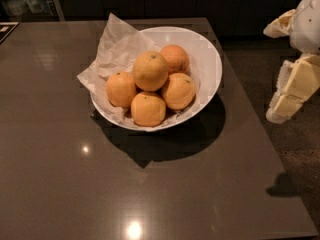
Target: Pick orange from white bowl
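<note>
The white bowl [206,59] stands on the dark table, lined with crumpled white paper [116,44] that sticks out at its back left. It holds five oranges. The largest orange [150,70], yellow-orange with a small dark stem dot, rests on top of the pile in the middle. Four smaller, deeper-orange ones lie around it. My gripper [283,105] is at the right edge of the view, beyond the table's right edge, well to the right of the bowl and apart from it. It holds nothing that I can see.
The dark glossy table [60,174] spreads left and in front of the bowl, with its right edge [260,129] close to the bowl. Speckled floor [300,154] lies to the right. Dark cabinets stand behind.
</note>
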Motion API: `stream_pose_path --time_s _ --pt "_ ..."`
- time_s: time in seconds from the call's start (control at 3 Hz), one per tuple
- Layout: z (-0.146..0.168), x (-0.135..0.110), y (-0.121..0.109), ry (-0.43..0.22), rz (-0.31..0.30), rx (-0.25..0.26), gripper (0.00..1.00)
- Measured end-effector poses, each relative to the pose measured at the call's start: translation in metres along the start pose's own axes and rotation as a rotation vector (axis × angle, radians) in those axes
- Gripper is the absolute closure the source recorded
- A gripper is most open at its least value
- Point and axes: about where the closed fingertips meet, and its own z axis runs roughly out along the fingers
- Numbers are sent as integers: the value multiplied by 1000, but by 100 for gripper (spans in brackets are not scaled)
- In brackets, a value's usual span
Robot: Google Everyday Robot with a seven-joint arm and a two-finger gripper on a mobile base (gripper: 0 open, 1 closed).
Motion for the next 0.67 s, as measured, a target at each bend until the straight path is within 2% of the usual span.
stream_pose_path --time_s 0.33,0.67 --pt "0 0 0 0 0 0 0" --pt "12 -23 -1 -107 -29 -27 0"
